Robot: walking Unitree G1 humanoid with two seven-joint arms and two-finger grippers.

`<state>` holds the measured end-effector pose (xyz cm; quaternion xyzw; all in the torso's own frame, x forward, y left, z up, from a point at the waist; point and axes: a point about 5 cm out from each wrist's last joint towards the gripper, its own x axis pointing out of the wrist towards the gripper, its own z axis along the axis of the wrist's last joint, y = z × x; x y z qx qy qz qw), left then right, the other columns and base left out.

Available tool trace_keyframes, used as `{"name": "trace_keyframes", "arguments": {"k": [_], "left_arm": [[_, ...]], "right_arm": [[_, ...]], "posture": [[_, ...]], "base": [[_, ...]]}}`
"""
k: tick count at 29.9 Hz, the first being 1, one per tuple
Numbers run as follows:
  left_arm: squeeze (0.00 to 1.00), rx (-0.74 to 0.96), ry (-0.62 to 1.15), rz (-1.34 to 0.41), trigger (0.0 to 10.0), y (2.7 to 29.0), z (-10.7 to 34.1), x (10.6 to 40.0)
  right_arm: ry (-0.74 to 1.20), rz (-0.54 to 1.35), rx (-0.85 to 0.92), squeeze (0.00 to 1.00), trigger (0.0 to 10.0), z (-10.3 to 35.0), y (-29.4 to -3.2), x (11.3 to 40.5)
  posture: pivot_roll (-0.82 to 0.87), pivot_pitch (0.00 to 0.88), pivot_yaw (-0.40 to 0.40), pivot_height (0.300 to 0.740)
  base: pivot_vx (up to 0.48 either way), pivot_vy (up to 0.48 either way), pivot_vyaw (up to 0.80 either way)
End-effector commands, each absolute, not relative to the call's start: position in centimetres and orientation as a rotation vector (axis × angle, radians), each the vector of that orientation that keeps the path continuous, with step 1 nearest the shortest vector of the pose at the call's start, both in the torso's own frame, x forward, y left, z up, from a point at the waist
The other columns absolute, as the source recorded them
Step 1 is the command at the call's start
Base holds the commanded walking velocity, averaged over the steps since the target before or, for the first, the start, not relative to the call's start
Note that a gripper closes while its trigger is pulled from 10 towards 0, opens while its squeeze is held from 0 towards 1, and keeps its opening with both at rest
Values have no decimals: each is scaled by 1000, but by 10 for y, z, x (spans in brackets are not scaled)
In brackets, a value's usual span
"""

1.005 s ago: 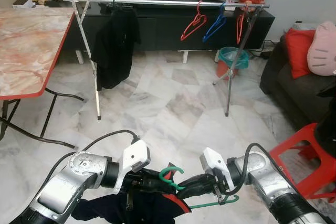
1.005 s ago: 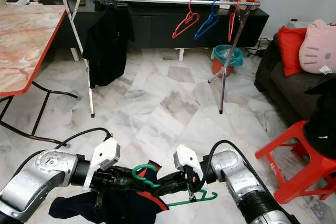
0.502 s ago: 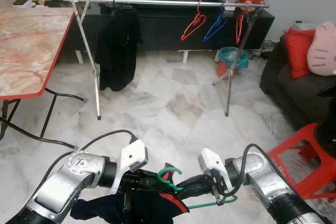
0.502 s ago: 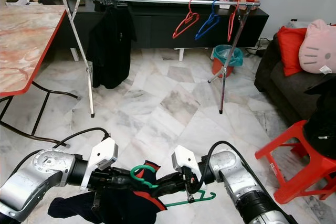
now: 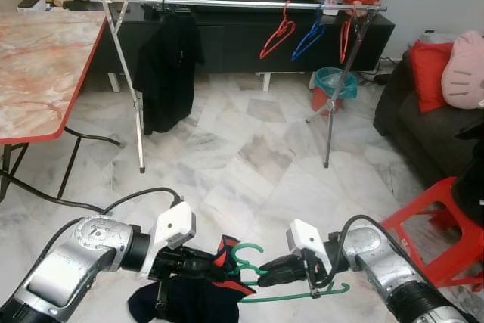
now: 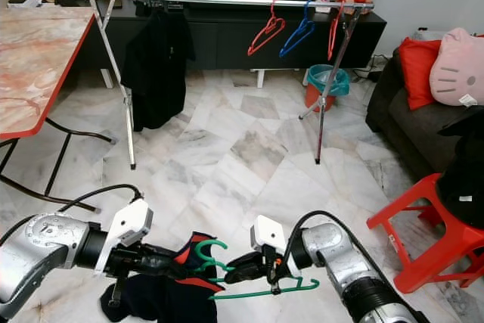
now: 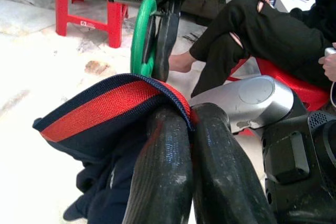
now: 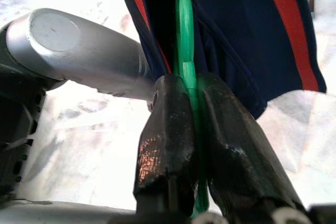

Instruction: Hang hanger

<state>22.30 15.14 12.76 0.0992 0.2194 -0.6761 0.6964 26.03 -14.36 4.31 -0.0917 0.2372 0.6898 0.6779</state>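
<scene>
Marble floor below, both arms in front, left claw pinching navy garment, right claw pinching green hanger.

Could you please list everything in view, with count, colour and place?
Green plastic hanger: one, green, low between the arms.
Navy garment with red stripe: one, hanging from the left tool.
Metal clothes rack: one, silver, across the room.
Black shirt: one, hanging at the rack's left.
Plastic hangers on the rack: two red, one blue.
Marble-top table: one, red-edged, left.
Red plastic stool: one, right.
Dark sofa: one, right, with a red cushion.
Teal bin: one, under the rack.
Left tool: shut on the garment's edge.
Right tool: shut on the green hanger.
</scene>
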Motion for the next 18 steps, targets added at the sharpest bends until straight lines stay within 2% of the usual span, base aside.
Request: {"name": "trace_keyframes", "arguments": {"k": [1,6,13,15,16,18], "left_arm": [[0,230,462,-1527,0,151,135,222],[0,290,508,-1490,0,159,128,223],[0,301,461,-1356,0,165,125,236],[0,306,424,-1270,0,169,125,245],[0,319,358,-1148,0,173,128,259],[0,315,307,-1048,0,176,131,272]], "right_arm": [[499,1515,-236,0,0,51,-148,269],[470,1451,-248,0,0,59,-155,281],[458,1452,-262,0,0,67,-163,285],[477,1460,-263,0,0,67,-167,284],[515,1507,-266,0,0,64,-171,277],[541,1550,-268,0,0,59,-171,269]], "posture": [[-8,0,-98,740],[-6,0,-95,740],[-12,0,-91,740],[-14,0,-86,740],[-12,0,-85,740],[-14,0,-84,740]], "base": [[0,0,0],[0,0,0],[0,0,0],[0,0,0],[0,0,0],[0,0,0]]}}
